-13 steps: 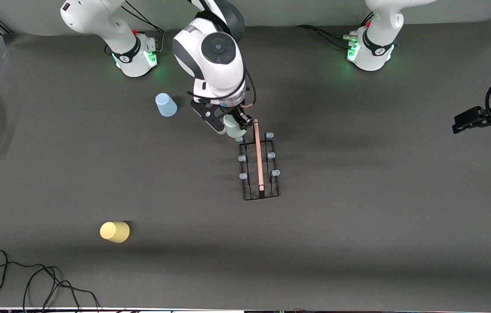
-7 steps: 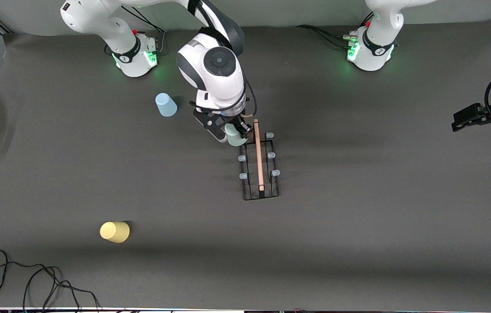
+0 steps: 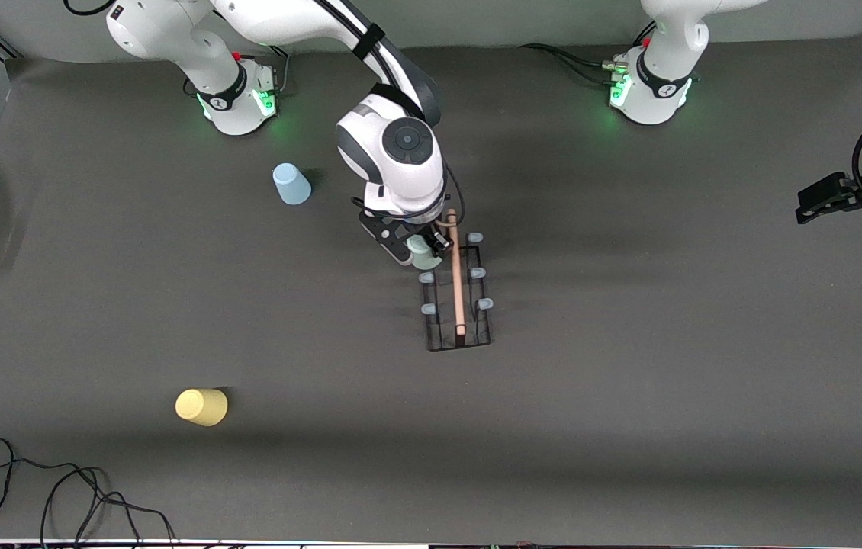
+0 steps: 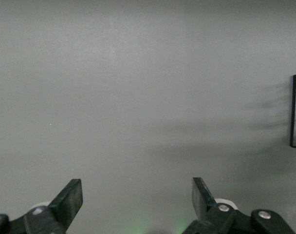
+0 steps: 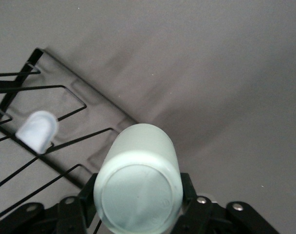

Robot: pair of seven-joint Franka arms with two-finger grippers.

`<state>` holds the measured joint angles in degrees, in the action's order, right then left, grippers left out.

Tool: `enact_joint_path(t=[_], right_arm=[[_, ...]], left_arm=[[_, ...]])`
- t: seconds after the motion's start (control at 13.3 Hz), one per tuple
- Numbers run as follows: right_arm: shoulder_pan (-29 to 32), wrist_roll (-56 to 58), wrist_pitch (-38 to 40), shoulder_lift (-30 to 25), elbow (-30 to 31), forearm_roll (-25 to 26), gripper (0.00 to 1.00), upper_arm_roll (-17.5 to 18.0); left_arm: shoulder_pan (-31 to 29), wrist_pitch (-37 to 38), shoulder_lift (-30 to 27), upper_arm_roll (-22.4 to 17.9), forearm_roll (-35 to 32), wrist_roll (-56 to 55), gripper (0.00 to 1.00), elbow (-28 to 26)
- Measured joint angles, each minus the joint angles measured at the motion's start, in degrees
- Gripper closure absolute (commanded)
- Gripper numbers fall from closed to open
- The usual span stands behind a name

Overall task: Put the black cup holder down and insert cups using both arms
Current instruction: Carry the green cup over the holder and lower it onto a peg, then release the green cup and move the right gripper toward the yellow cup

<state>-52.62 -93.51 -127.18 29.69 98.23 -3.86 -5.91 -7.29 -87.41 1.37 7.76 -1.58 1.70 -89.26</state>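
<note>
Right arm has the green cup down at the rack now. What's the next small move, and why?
Probably finish opening the right gripper and lift straight up. The pale green cup sits upside down between its fingers, at the end of the black cup holder nearest the robots' bases, where a peg should be; whether it is fully seated is hidden. The left gripper waits open high above the table.

The cup holder (image 3: pixel 459 305) was black wire with a light wooden handle and pale bluish peg tips, standing on a plain dark grey table (image 3: pixel 629 419). One cup (image 3: pixel 425 255) was pale green, another (image 3: pixel 291 184) light blue, the third (image 3: pixel 201 406) yellow. Both arms were white with black bands, their bases lit green.
</note>
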Motion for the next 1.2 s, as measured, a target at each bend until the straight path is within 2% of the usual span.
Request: enact_joint_path(t=[0.22, 0.3, 0.52, 0.67, 0.9, 1.2], right_arm=[[0.0, 0.0, 0.9, -0.6, -1.5, 0.0, 0.0, -1.5], [0.1, 0.0, 3.7, -1.2, -3.2, 0.1, 0.0, -2.3], [0.1, 1.4, 17.2, -3.0, -11.9, 0.2, 0.0, -5.0], [0.2, 6.6, 26.3, -4.3, -17.7, 0.2, 0.0, -8.0], [0.6, 22.4, 33.8, -6.9, -21.1, 0.2, 0.0, -14.6], [4.1, 53.7, 38.5, -9.2, -21.1, 0.2, 0.0, -25.5]], left_arm=[[0.9, 1.1, -0.6, 0.2, 0.0, 0.0, 0.0, 2.3], [0.9, 2.0, -0.9, 0.1, -0.1, 0.0, 0.0, 3.1], [0.2, 2.2, -0.9, -1.0, -0.2, 0.0, 0.0, 3.6], [-0.4, 2.5, -0.9, -1.1, -0.2, 0.0, 0.0, 3.6], [-0.3, 2.5, -0.9, -0.9, -0.2, -0.1, 0.0, 3.6], [-0.2, 2.6, -0.5, -0.4, -0.2, -1.5, 0.0, 3.5]])
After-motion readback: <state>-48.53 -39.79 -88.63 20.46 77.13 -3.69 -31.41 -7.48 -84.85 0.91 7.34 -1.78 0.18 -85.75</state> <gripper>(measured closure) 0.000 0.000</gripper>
